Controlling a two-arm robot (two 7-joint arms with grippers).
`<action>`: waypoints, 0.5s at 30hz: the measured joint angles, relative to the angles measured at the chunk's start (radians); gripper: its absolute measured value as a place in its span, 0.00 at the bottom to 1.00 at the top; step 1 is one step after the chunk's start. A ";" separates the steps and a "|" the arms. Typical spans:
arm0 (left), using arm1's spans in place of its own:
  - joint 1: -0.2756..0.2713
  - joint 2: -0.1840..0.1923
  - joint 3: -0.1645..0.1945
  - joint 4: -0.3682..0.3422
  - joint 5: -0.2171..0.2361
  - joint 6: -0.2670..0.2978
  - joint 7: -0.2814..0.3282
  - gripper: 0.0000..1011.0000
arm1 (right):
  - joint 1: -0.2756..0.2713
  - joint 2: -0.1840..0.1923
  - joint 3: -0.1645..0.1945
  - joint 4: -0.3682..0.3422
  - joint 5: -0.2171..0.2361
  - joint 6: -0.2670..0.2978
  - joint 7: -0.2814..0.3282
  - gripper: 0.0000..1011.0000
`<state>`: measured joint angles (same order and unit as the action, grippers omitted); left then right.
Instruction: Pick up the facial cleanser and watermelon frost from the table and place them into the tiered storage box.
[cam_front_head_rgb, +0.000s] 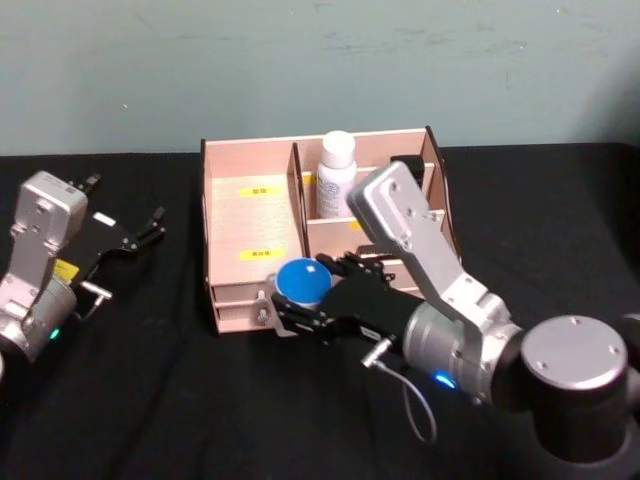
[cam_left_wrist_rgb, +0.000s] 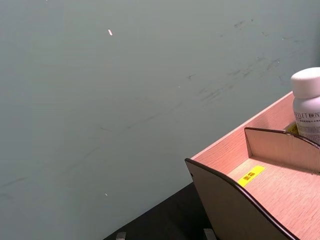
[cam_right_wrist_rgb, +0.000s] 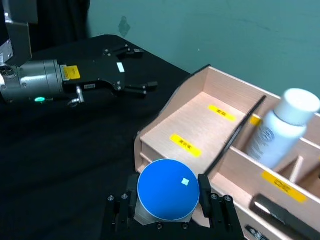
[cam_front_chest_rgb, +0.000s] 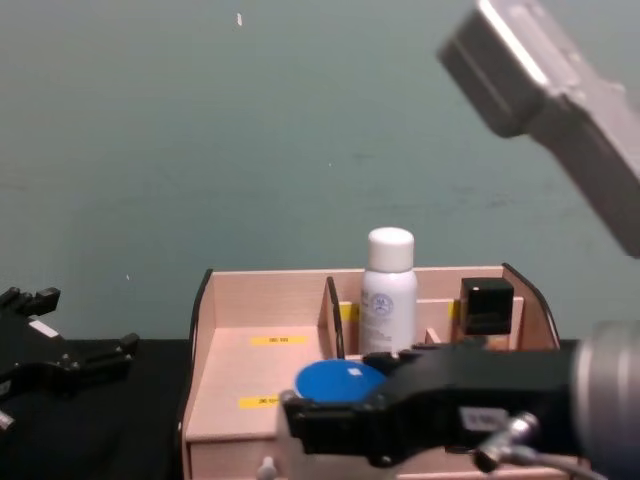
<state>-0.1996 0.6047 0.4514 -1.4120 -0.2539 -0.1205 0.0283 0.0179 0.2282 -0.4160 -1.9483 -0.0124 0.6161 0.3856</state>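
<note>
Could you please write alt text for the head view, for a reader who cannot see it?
The right gripper holds a blue-lidded round container at the front of the tiered storage box, above its drawers. A white bottle stands upright in a rear compartment. The left gripper rests open over the black table, left of the box.

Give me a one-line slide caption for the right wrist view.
Right gripper holds a blue-lidded jar at the tiered storage box; white bottle already inside.
</note>
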 joint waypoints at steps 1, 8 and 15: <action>0.000 0.000 0.000 0.000 0.000 0.000 0.000 0.99 | 0.015 -0.009 -0.007 0.013 0.000 0.001 -0.001 0.72; 0.000 0.000 0.000 0.000 0.000 0.000 0.000 0.99 | 0.075 -0.051 -0.026 0.076 -0.005 0.004 -0.014 0.72; 0.000 0.000 0.000 0.000 0.000 0.000 0.000 0.99 | 0.169 -0.134 -0.016 0.207 -0.010 -0.011 -0.054 0.72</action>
<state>-0.1995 0.6047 0.4514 -1.4120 -0.2539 -0.1206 0.0282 0.1872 0.0938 -0.4320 -1.7413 -0.0220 0.6047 0.3317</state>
